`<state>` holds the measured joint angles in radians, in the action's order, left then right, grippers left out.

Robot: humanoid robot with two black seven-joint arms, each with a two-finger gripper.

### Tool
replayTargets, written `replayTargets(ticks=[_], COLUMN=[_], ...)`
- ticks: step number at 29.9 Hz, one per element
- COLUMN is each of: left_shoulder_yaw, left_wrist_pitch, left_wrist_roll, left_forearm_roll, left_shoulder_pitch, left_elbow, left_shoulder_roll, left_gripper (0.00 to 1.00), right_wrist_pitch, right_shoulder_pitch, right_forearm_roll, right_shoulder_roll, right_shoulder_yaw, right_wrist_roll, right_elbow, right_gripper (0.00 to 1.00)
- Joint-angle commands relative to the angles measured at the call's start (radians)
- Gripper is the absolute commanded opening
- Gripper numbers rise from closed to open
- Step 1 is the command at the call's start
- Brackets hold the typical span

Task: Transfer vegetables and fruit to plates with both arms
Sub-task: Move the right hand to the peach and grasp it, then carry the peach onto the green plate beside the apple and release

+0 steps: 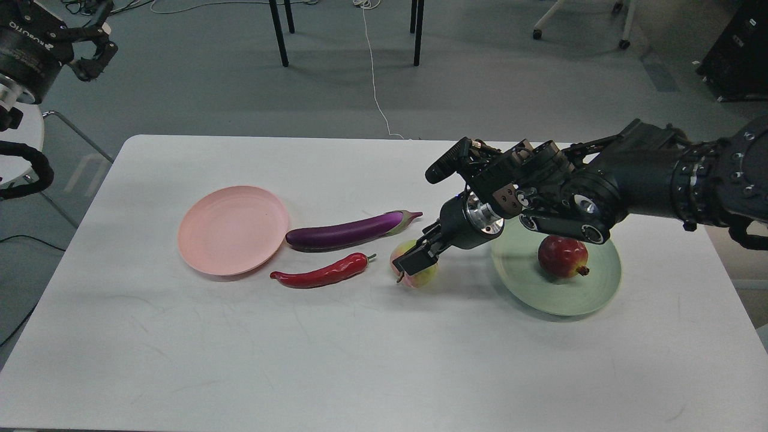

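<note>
A yellow-green peach (420,277) lies on the white table (360,360) just left of the pale green plate (564,300). My right gripper (423,247) reaches over that plate and sits on top of the peach, fingers apart, with one finger (414,261) across its front; the peach still rests on the table. A dark red pomegranate (562,256) lies on the green plate. The purple eggplant (348,231) and the red chili (321,273) lie between the peach and the bare pale pink plate (233,230). My left gripper (99,51) is raised at the far upper left, open and holding nothing.
The right arm (630,180) covers the back part of the green plate. Beyond the table's far edge are black chair legs (279,36), a white cable (375,84) on the grey floor and a white chair with metal legs at the left.
</note>
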<state>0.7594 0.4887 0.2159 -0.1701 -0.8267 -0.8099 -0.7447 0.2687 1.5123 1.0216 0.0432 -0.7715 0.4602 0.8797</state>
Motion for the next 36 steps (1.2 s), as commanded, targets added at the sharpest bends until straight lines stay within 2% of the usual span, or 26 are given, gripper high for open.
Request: replayTargets(ticks=[1, 8, 13, 15, 18, 25, 30, 36], left_shoulder_yaw=[0.0, -0.002, -0.002, 0.0, 0.0, 0.001, 0.001, 0.001], left_wrist_pitch=[0.0, 0.0, 0.0, 0.0, 0.0, 0.0, 0.0, 0.0], left_wrist_roll=[0.002, 0.002, 0.002, 0.002, 0.002, 0.002, 0.002, 0.002], left_forearm_roll=[0.001, 0.003, 0.001, 0.001, 0.001, 0.001, 0.001, 0.001], left_shoulder_pitch=[0.001, 0.003, 0.001, 0.001, 0.0, -0.006, -0.006, -0.005], left_elbow=[0.0, 0.0, 0.002, 0.0, 0.0, -0.002, -0.008, -0.008], left_shoulder_roll=[0.002, 0.002, -0.001, -0.001, -0.002, -0.025, -0.031, -0.031], left_gripper=[0.98, 0.98, 0.98, 0.98, 0.98, 0.98, 0.98, 0.98], right_wrist_pitch=[-0.008, -0.012, -0.011, -0.014, -0.014, -0.012, -0.011, -0.011], right_shoulder_pitch=[-0.041, -0.084, -0.064, -0.049, -0.004, 0.089, 0.092, 0.053], right_forearm_roll=[-0.002, 0.0, 0.0, 0.0, -0.012, -0.009, 0.012, 0.034], right_shoulder_roll=[-0.011, -0.028, -0.029, -0.023, 0.015, 0.237, 0.407, 0.527], right_shoulder_yaw=[0.003, 0.003, 0.003, 0.008, 0.017, 0.017, -0.018, -0.043], right_wrist_roll=[0.0, 0.0, 0.005, 0.006, 0.008, 0.006, 0.005, 0.005], right_elbow=[-0.044, -0.058, -0.047, -0.042, -0.036, 0.093, 0.137, 0.153], right_gripper=[0.92, 0.86, 0.63, 0.57, 0.56, 0.56, 0.56, 0.56])
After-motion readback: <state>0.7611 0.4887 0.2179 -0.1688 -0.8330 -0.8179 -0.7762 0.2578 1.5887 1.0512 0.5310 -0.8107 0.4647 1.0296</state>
